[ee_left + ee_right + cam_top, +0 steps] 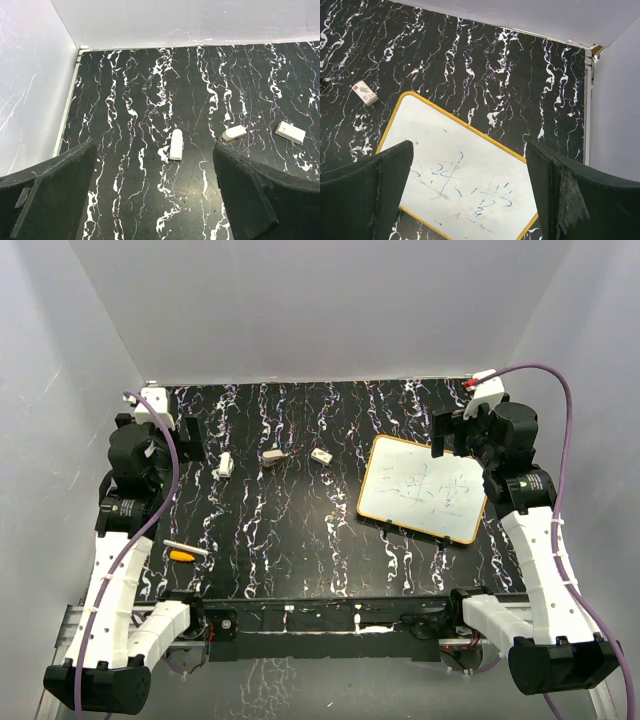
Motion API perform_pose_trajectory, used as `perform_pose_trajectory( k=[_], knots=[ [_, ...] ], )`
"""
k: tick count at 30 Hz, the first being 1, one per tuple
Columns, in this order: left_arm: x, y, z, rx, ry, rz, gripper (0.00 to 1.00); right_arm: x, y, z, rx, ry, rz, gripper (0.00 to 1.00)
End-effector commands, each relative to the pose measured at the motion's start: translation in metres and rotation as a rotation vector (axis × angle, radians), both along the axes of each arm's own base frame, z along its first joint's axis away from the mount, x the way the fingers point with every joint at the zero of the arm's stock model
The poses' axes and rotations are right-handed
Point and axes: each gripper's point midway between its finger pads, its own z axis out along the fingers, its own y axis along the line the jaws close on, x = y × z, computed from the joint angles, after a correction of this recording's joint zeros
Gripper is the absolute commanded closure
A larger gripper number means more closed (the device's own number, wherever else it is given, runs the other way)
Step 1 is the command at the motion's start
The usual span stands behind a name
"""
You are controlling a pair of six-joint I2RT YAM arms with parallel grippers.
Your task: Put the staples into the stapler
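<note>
Three small things lie in a row at the back of the table. The staples (321, 455) are a pale box with a small label, also in the left wrist view (290, 132) and the right wrist view (365, 92). A grey-white mini stapler (276, 455) (234, 133) lies left of it. A white mini stapler (226, 464) (176, 144) lies further left. My left gripper (190, 440) (155, 200) is open and empty, above the table left of the white stapler. My right gripper (455, 432) (470, 200) is open and empty above the whiteboard.
A yellow-framed whiteboard (425, 488) (465, 170) with blue marks lies at the right. A thin white pen (186, 548) and an orange cap (181, 556) lie at the front left. White walls enclose the black marbled table (300, 540) on three sides.
</note>
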Motion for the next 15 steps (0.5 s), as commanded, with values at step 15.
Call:
perform_pose_trajectory(
  k=[15],
  knots=[
    [0.008,-0.007,-0.01,0.008,-0.005,-0.063,0.03,0.007,0.013,0.041,-0.019,-0.112,0.078,0.01]
  ],
)
